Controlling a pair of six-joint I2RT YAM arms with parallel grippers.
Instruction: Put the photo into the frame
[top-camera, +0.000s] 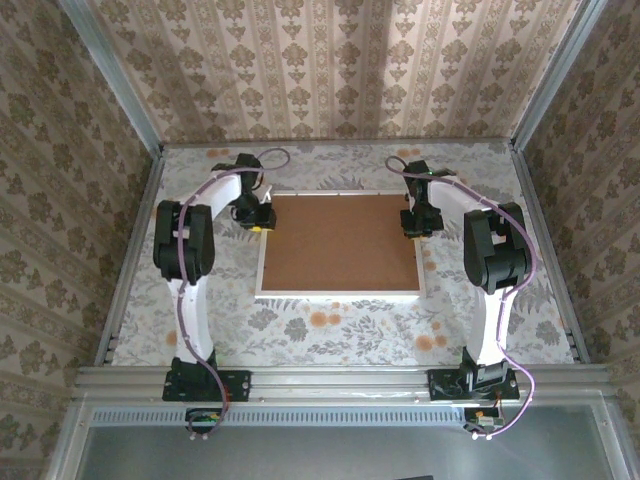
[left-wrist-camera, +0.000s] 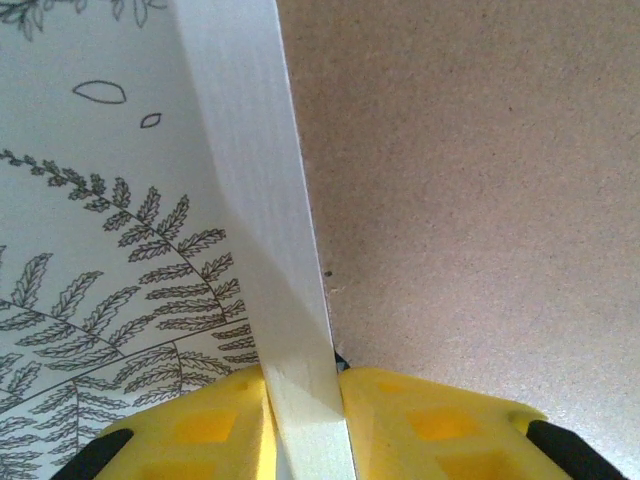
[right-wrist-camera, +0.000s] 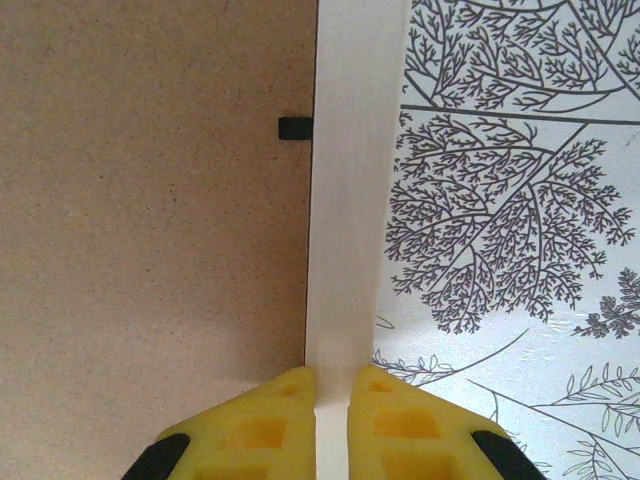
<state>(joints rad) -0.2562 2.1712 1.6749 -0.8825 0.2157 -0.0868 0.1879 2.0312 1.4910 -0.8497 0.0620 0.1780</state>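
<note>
While flat, frame (left-wrist-camera: 255, 150) rim inside left tool (left-wrist-camera: 305, 388)

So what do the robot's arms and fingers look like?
The left arm and right arm are white tubes with chunky black joints, and a thin purple cable loops along each. The fingers are bright yellow blocks with square dents, black behind.

Board (top-camera: 340, 243) inside frame (top-camera: 338, 294) on table (top-camera: 330, 335), between left tool (top-camera: 262, 225) and right tool (top-camera: 411, 231).

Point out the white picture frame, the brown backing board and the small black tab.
white picture frame (top-camera: 340, 294): top external view, near rail.
brown backing board (top-camera: 340, 240): top external view, centre.
small black tab (right-wrist-camera: 294, 128): right wrist view, middle.
</note>
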